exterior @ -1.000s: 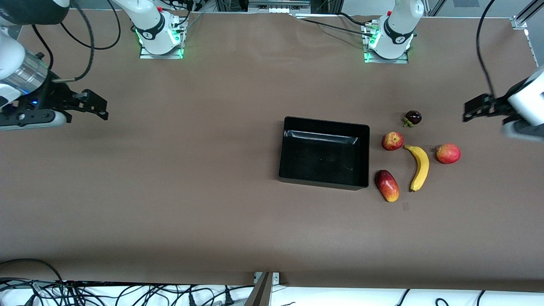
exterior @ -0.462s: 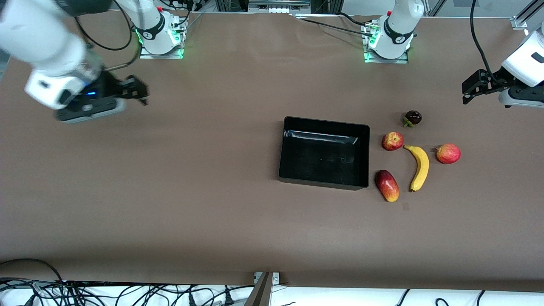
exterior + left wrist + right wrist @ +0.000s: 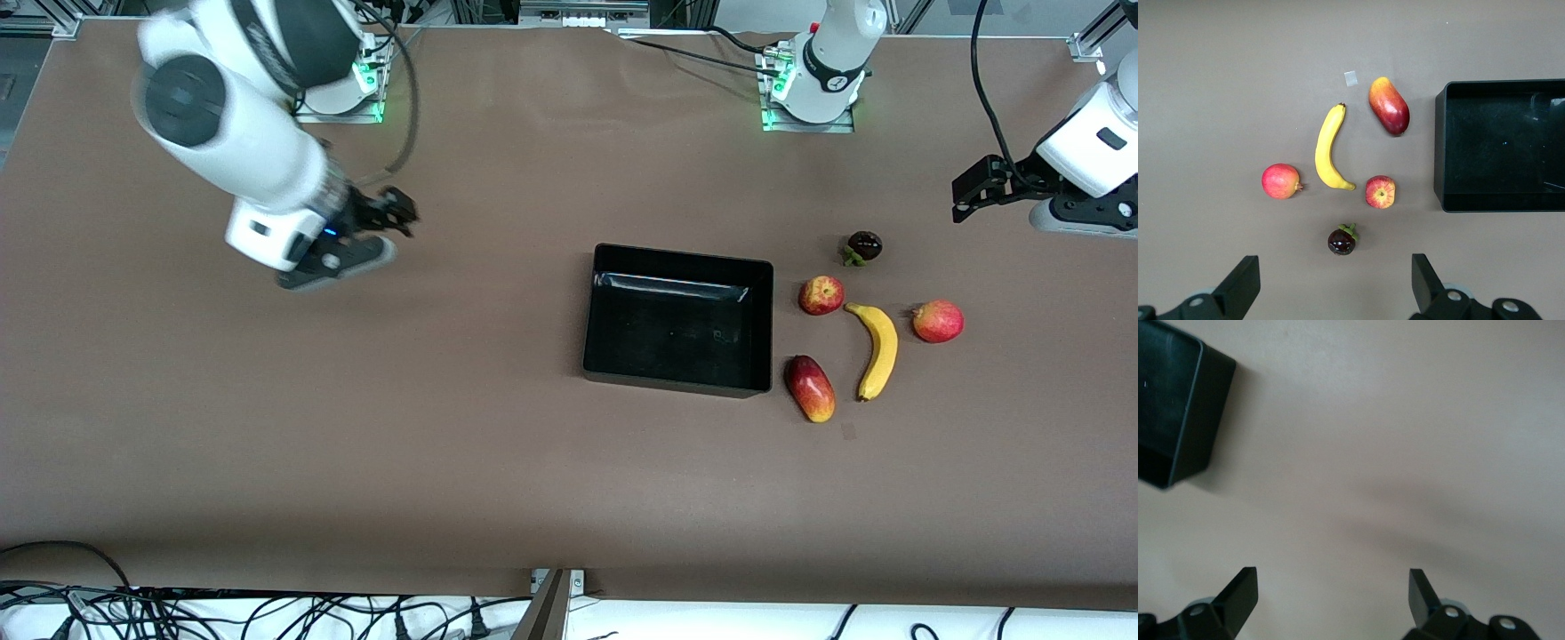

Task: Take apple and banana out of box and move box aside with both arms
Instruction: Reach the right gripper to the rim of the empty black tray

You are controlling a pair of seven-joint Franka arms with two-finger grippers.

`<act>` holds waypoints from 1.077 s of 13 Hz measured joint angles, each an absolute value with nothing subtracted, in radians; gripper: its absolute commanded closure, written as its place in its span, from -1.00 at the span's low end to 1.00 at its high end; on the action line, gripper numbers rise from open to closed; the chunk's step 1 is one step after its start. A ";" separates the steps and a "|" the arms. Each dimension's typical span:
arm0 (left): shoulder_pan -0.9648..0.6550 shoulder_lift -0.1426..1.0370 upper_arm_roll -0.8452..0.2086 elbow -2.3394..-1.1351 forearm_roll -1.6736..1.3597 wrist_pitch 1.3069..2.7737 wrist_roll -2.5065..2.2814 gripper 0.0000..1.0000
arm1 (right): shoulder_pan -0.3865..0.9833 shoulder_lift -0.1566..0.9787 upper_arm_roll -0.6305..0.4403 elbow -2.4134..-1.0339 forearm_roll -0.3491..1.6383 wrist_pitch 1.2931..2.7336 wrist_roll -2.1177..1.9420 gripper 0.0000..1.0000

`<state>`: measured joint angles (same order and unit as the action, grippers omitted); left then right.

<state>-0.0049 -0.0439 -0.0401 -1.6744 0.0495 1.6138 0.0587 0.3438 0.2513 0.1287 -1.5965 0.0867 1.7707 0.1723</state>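
Fruits lie in a small bunch on the brown table (image 3: 498, 444), toward the left arm's end and about midway between the robots' edge and the front camera's edge. The yellow banana (image 3: 878, 350) lies flat in the middle of the bunch. A small red apple (image 3: 821, 294) with yellow patches sits between the banana's tip and the black box (image 3: 677, 380), close to both but touching neither. A second round red fruit (image 3: 937, 321) sits beside the banana, toward the left arm's end. A long red and yellow fruit (image 3: 810, 388) lies just beside the box's corner, nearest the front camera. A dark purple fruit (image 3: 863, 246) sits closest to the robots' edge. The box has nothing in it. The left gripper (image 3: 969, 190) hangs over bare table near the left arm's end, its fingers (image 3: 1238, 288) spread wide. The right gripper (image 3: 396, 212) hangs over bare table toward the right arm's end, and its fingers (image 3: 1238, 590) are spread wide too.
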 measured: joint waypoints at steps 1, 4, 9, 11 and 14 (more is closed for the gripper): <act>-0.005 -0.044 -0.040 -1.675 0.049 1.611 0.058 -1.00 | 0.378 0.290 0.130 -1.596 0.087 1.821 0.239 -1.00; -0.005 -0.044 -0.040 -1.675 0.049 1.603 0.053 -1.00 | 0.496 0.417 0.132 -1.581 0.088 1.996 0.480 -1.00; -0.004 -0.044 -0.040 -1.675 0.049 1.591 0.049 -1.00 | 0.674 0.678 0.130 -1.428 0.087 2.220 0.827 -1.00; -0.004 -0.044 -0.040 -1.676 0.049 1.591 0.048 -1.00 | 0.706 0.738 0.128 -1.411 0.086 2.263 0.877 -0.94; -0.005 -0.043 -0.040 -1.676 0.049 1.591 0.048 -1.00 | 0.729 0.787 0.126 -1.406 0.075 2.290 0.908 -0.19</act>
